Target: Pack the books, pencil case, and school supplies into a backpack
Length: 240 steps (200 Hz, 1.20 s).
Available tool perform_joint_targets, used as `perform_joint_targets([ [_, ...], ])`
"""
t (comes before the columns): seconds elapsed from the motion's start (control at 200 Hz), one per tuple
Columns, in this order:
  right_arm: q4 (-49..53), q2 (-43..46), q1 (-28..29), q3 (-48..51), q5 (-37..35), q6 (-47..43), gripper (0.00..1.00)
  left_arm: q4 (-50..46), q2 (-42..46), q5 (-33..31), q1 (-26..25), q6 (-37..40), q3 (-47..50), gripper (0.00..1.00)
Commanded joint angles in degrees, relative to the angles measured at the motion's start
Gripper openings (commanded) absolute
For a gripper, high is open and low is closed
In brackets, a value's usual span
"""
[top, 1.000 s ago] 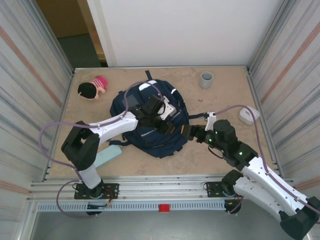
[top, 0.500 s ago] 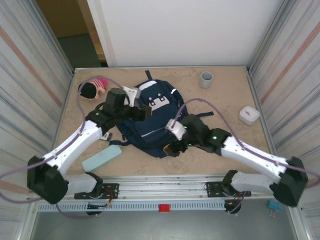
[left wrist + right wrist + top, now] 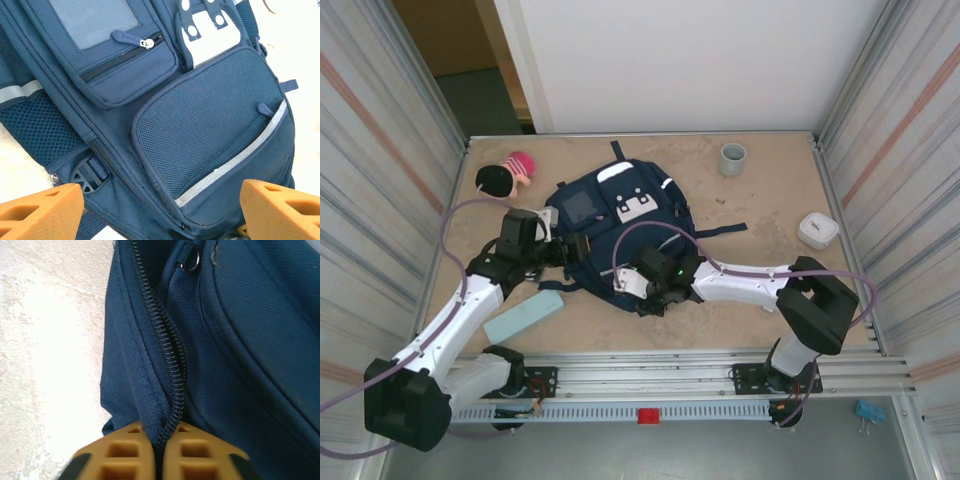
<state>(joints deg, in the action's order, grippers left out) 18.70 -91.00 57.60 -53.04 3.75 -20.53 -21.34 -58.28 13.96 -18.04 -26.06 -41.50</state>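
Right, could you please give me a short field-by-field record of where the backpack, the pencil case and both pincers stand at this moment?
backpack: lying flat, front pockets facing up
pencil case: outside the backpack, beside its near-left corner
left pincer: open, at the backpack's left side, holding nothing
right pincer: shut on the backpack's zipper seam at its near edge
zip at that spot: teeth look parted
grey cup: upright, far right
white box: right of the backpack, apart from it

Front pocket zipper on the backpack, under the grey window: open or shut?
Shut: the zipper teeth run meshed across the front pocket, slider at the end.
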Motion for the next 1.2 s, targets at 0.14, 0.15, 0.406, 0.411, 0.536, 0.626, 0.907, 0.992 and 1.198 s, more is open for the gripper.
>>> perform_joint_targets([
  [0.14,5.0,20.9,-7.5,-0.4,6.5,-1.6,0.00,1.0,1.8,2.1,0.6,-2.1,1.4,0.80],
  [0.15,5.1,21.5,-8.1,-0.5,6.9,-1.5,0.00,1.2,1.9,2.2,0.6,-2.2,1.5,0.80],
  [0.406,9.7,27.9,-20.3,-5.8,14.0,-0.1,0.00,7.2,4.0,5.2,0.5,-3.1,4.9,0.79],
  [0.411,9.7,27.9,-20.4,-5.9,14.1,-0.1,0.00,7.3,4.0,5.2,0.6,-3.1,5.0,0.79],
  [0.536,9.6,25.9,-22.0,-7.6,15.0,0.7,0.00,13.2,4.8,7.2,0.5,-2.7,8.9,0.76],
  [0.626,9.7,24.7,-22.7,-8.6,15.4,0.7,0.00,16.3,5.1,6.7,0.5,0.7,12.7,0.73],
  [0.907,7.6,23.6,-24.6,-9.9,18.7,2.0,0.00,31.7,2.8,6.6,0.6,4.6,22.7,0.62],
  [0.992,7.4,23.8,-24.6,-9.9,19.2,2.1,0.00,36.1,0.3,6.5,0.4,5.5,23.4,0.60],
  [1.198,7.0,23.4,-24.6,-9.8,19.9,3.3,0.00,41.4,-8.0,9.3,-0.4,8.9,20.2,0.52],
])
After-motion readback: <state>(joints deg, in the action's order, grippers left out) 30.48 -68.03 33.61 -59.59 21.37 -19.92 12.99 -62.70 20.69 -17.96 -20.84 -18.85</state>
